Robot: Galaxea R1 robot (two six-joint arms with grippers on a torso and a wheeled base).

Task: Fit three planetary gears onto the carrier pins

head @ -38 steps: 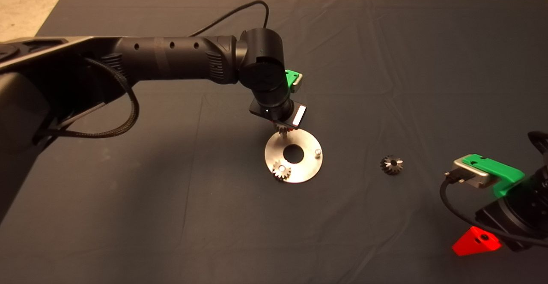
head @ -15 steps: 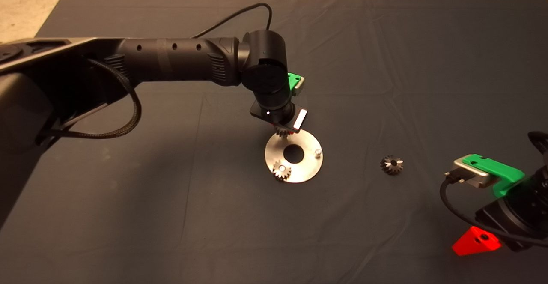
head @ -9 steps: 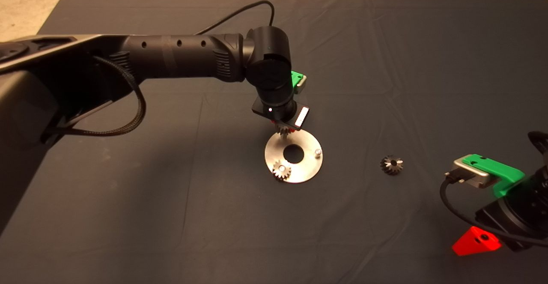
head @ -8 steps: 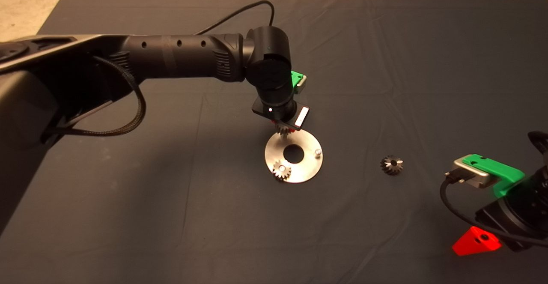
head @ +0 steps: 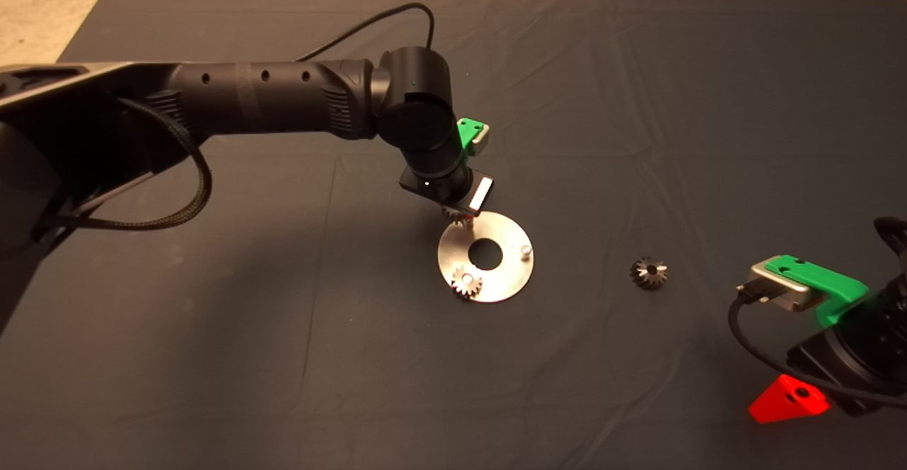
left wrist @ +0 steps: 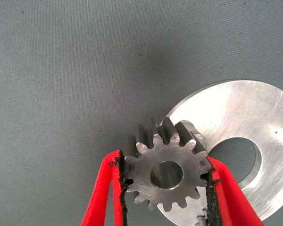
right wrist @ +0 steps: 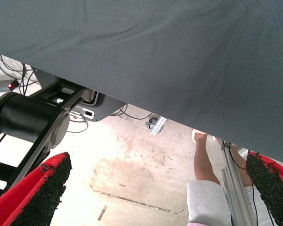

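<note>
We see the left gripper (left wrist: 165, 181) pinching one planetary gear (left wrist: 166, 172) between its red fingers (left wrist: 104, 193), just above the far-left rim of the silver disc (head: 506, 271). A second gear (head: 466, 283) sits on a carrier pin at the disc's near edge; another pin (head: 525, 249) stands bare. The third gear (head: 648, 272) lies on the mat (head: 283, 356), well right. The right gripper (right wrist: 155, 188), spread apart, waits lower right; a person's leg (right wrist: 205, 162) shows beyond.

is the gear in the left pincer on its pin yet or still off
Off. The left pincer grips the gear at the disc's edge; its bore is empty and a pin shows beside it.
</note>
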